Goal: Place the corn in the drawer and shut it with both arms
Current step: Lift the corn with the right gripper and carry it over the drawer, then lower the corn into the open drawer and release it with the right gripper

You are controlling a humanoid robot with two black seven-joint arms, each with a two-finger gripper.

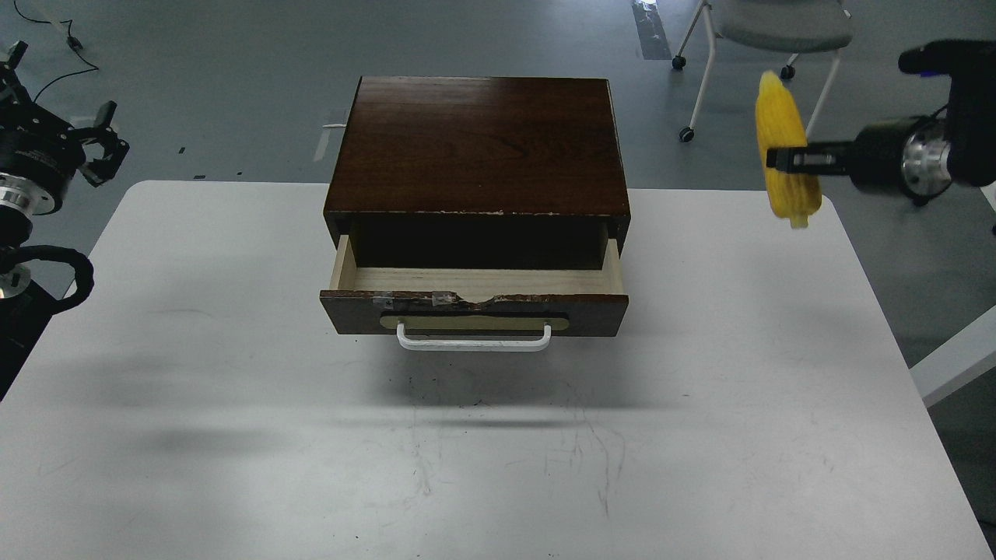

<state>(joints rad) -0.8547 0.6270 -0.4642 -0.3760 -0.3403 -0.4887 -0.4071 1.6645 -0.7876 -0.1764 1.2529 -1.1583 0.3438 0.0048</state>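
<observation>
The yellow corn [786,124] hangs in the air at the upper right, point up and stub down. My right gripper [787,160] is shut on its middle and holds it high above the table's right rear corner. The dark brown drawer [475,307] stands pulled open at the table's middle, with a white bar handle [473,341] and pale wood inside. It looks empty. My left gripper [103,146] is open and empty at the far left, above the table's rear left edge.
The drawer sits in a dark wooden cabinet [478,144] on a white table [233,373]. A wheeled grey chair [766,47] stands on the floor behind the table at the right. A white object edge [953,362] shows at the right.
</observation>
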